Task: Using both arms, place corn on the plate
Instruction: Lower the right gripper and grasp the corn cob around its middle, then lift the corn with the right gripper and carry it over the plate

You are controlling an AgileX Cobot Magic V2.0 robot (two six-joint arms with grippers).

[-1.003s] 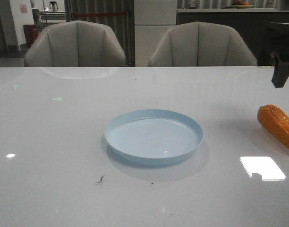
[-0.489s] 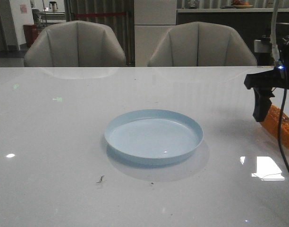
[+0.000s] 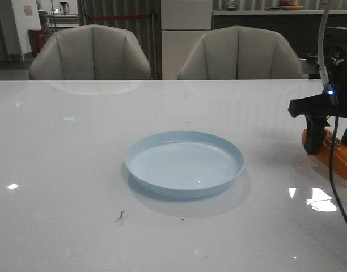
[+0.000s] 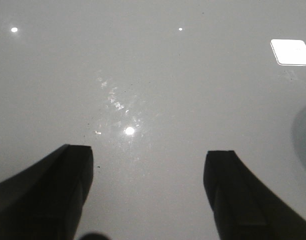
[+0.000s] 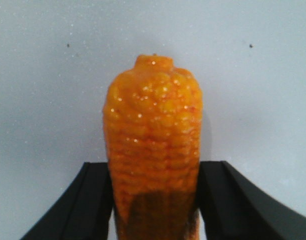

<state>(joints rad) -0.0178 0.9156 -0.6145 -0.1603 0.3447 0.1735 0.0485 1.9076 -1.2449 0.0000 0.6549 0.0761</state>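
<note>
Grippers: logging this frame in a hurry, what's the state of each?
Left gripper: open, empty.
Right gripper: fingers around the corn, closed on it.

matte black right gripper [image 3: 316,139], thin black cable [image 3: 334,170].

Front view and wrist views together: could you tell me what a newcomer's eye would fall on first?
The bumpy orange-yellow corn cob stands out, lying at the white table's right edge between the right gripper's black fingers. Next comes the round pale blue plate, empty at the table's middle. The left gripper hangs open over bare tabletop.
</note>
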